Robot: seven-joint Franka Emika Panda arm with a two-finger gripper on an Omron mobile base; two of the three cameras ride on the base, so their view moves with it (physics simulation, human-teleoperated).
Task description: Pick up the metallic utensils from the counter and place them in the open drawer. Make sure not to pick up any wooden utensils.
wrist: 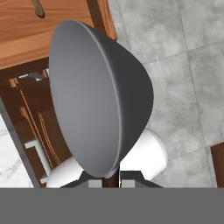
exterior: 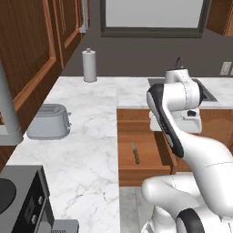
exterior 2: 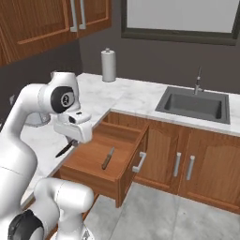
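My gripper (exterior 2: pixel 70 140) is shut on the brown-handled metal spoon (exterior 2: pixel 64 150), which hangs slanted beside the left side of the open drawer (exterior 2: pixel 89 161). In the hand view the spoon's round bowl (wrist: pixel 96 96) looms large just above my gripper (wrist: pixel 109 180), its stem pinched between the tips. The other metallic utensil (exterior: pixel 135 152), grey with a dark brown handle, lies flat on the bottom of the drawer (exterior: pixel 150 173); it is that utensil (exterior 2: pixel 108 158) in the right base view too. The wooden utensils are out of view.
An L-shaped marble top (exterior: pixel 86 150) wraps the drawer and carries a toaster (exterior: pixel 49 120), a paper towel roll (exterior 2: pixel 108 64) and a sink (exterior 2: pixel 194 104). Cabinet doors (exterior 2: pixel 183 164) stand right of the drawer. Grey tiled floor (wrist: pixel 183 65) lies below.
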